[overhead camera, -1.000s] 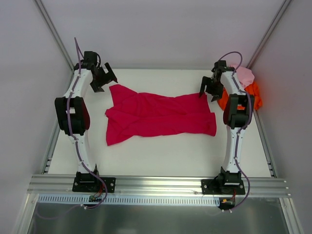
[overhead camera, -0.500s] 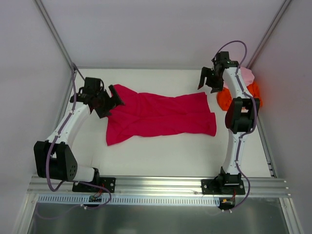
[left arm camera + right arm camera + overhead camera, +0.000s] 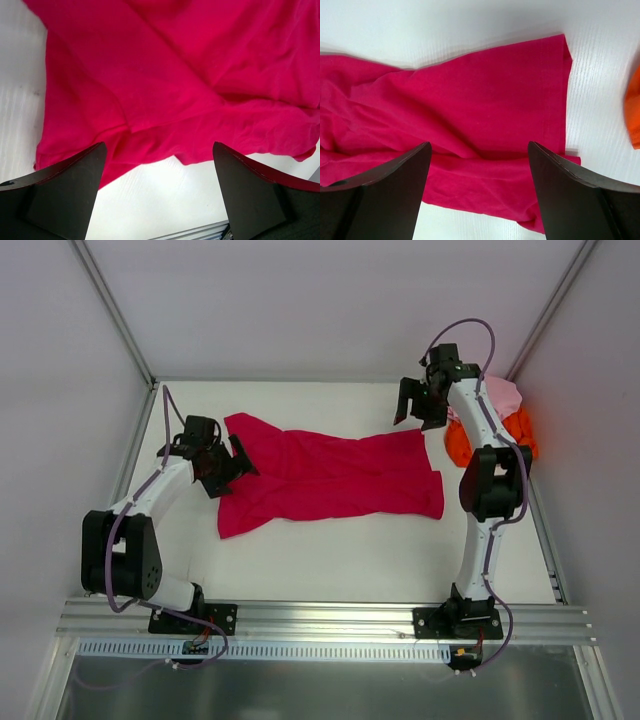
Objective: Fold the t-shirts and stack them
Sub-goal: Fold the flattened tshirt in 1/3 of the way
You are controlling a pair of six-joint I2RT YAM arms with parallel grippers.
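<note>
The crimson-magenta t-shirt (image 3: 320, 475) lies spread and wrinkled across the middle of the white table; it fills the left wrist view (image 3: 175, 75) and the right wrist view (image 3: 470, 110). My left gripper (image 3: 232, 460) is open and empty at the shirt's left edge. My right gripper (image 3: 415, 408) is open and empty above the shirt's far right corner. The bright orange t-shirt (image 3: 520, 436) and the pale pink t-shirt (image 3: 503, 395) lie bunched at the far right, partly hidden behind the right arm. An orange edge shows in the right wrist view (image 3: 633, 115).
The white table (image 3: 340, 550) is walled by white panels at the back and sides. A metal rail (image 3: 330, 618) holding both arm bases runs along the near edge.
The left arm swung down and toward the near side, bringing its gripper from the far left corner to the shirt's left edge. The right gripper moved up and left, over the shirt's far right corner.
</note>
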